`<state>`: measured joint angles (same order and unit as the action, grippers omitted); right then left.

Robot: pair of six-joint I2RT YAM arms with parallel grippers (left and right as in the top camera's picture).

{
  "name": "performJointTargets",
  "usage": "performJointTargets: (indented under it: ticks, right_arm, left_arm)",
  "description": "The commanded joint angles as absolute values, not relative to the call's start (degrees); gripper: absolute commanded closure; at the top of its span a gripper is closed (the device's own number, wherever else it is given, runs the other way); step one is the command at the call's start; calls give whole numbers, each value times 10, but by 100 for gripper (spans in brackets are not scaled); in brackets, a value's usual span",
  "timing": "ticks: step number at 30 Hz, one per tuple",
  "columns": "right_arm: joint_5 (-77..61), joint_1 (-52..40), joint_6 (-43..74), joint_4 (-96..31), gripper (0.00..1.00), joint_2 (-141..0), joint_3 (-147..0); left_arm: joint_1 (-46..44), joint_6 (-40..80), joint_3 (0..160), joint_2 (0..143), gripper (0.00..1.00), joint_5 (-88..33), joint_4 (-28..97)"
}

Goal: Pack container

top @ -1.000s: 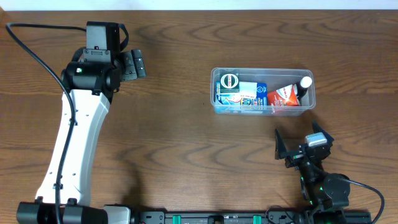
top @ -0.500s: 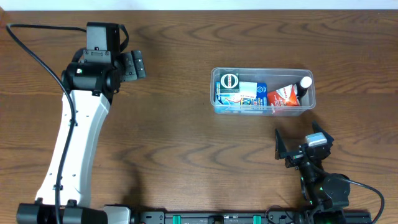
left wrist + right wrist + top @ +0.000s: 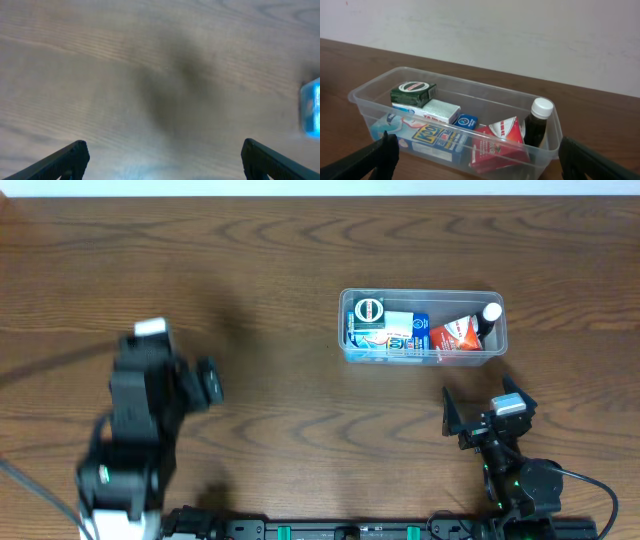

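Observation:
The clear plastic container point(image 3: 420, 293) stands right of centre. It holds a green box point(image 3: 368, 310), a blue and white box point(image 3: 395, 335), a small red box point(image 3: 455, 335) and a dark bottle with a white cap point(image 3: 489, 315). My right gripper point(image 3: 482, 408) is open and empty, just in front of the container. In the right wrist view the container point(image 3: 470, 85) fills the space ahead of the open jaws point(image 3: 479, 150). My left gripper point(image 3: 205, 383) is blurred at the front left, far from the container. In the left wrist view its jaws point(image 3: 165, 160) are open over bare wood.
The wooden table point(image 3: 280, 260) runs to a pale wall point(image 3: 520, 30) behind the container. A blurred blue shape point(image 3: 311, 107) shows at the right edge of the left wrist view.
The left arm has swung from the back left toward the front left and is blurred by motion. The right arm and the container have not moved.

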<state>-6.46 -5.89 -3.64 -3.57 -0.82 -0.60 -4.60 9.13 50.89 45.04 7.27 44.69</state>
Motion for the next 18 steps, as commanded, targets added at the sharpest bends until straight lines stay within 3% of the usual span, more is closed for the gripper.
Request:
performJointTargets:
  ticks: [1,9,14,18]
  right_arm:
    - [-60,-57,-46,-37,1,-3,-3]
    - [-60,-57,-46,-37,1,-3,-3]
    - [-60,-57,-46,-37,1,-3,-3]
    - [-60,-57,-46,-37,1,-3,-3]
  left_arm:
    - [-45,89,401,351,2,53,417]
    - [-45,88,170,117,2,45,172]
    - [-45,43,85,53,2,17,39]
    - [-45,43,49,26,2,17,8]
